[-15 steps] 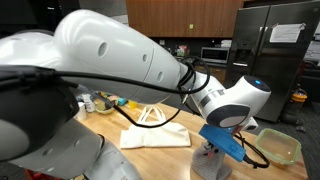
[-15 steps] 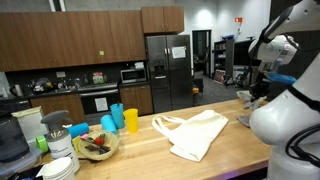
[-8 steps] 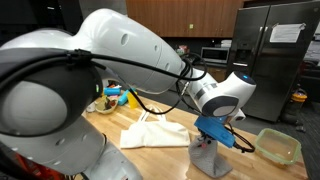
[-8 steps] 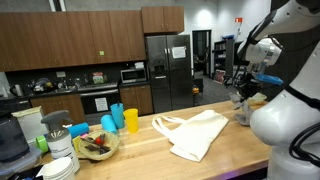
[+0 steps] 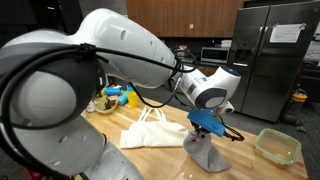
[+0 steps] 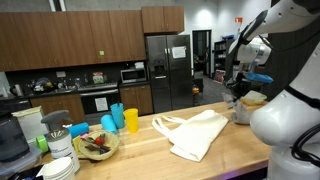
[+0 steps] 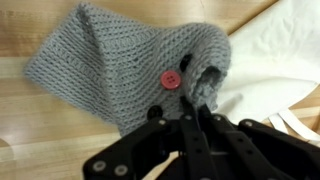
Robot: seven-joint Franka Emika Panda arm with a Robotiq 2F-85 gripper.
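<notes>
A grey knitted hat with a red button hangs from my gripper, whose fingers are shut on its edge. In the wrist view the hat spreads up and to the left over the wooden counter. In an exterior view the grey knitted hat droops below the gripper, its lower part on the counter. In an exterior view the gripper is at the counter's right end with the grey knitted hat under it. A cream tote bag lies flat next to the hat, and the tote bag is mid-counter.
A clear green-tinted container sits on the counter beyond the hat. Blue and yellow cups, a bowl of items and stacked white plates stand at the other end. A steel fridge and cabinets are behind.
The arm has swung towards the tote bag, carrying the grey hat with it. The gripper has stayed shut on the hat throughout.
</notes>
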